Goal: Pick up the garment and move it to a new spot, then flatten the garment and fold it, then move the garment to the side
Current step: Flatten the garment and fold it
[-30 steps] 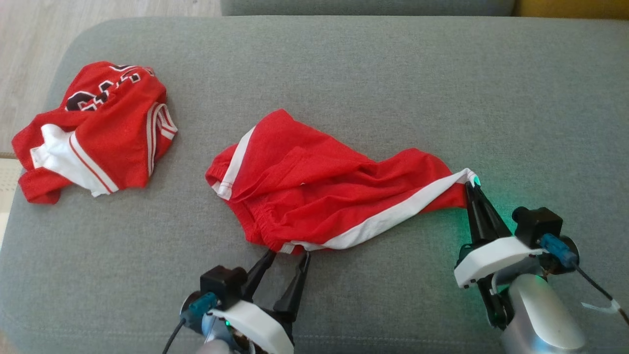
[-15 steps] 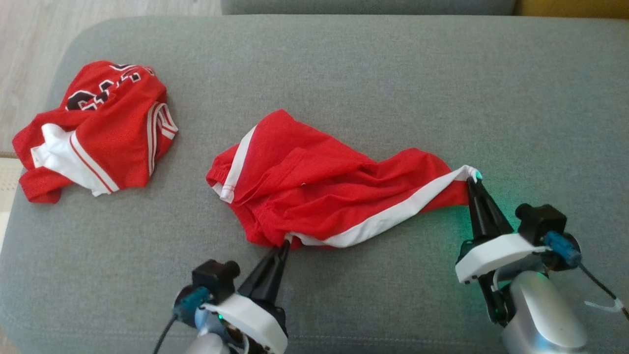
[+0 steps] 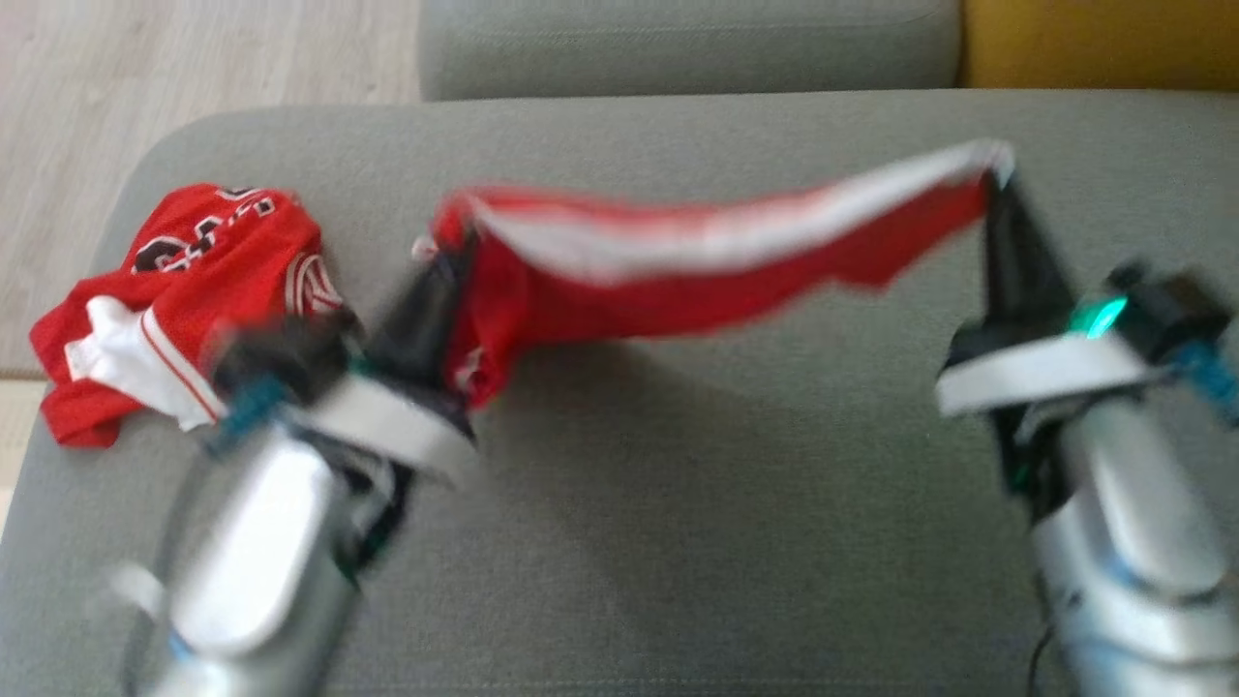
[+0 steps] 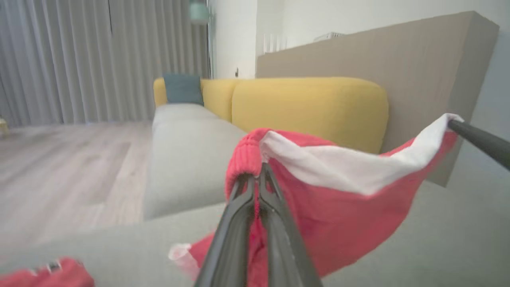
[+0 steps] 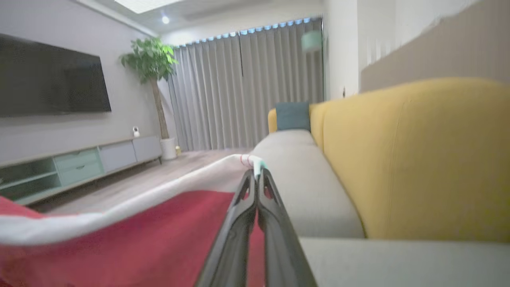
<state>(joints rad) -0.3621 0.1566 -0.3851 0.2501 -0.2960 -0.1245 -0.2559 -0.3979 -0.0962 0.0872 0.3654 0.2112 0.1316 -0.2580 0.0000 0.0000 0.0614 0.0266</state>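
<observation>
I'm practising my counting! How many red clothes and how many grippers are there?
Red clothes: 2, the shorts and the jersey
Grippers: 2, the left gripper and the right gripper
Total: 4

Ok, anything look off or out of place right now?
Nothing alarming. The red shorts hang stretched between the left gripper and right gripper, both shut on them, above the grey cushion. One untidy thing: a second red garment lies crumpled at the cushion's left edge.
</observation>
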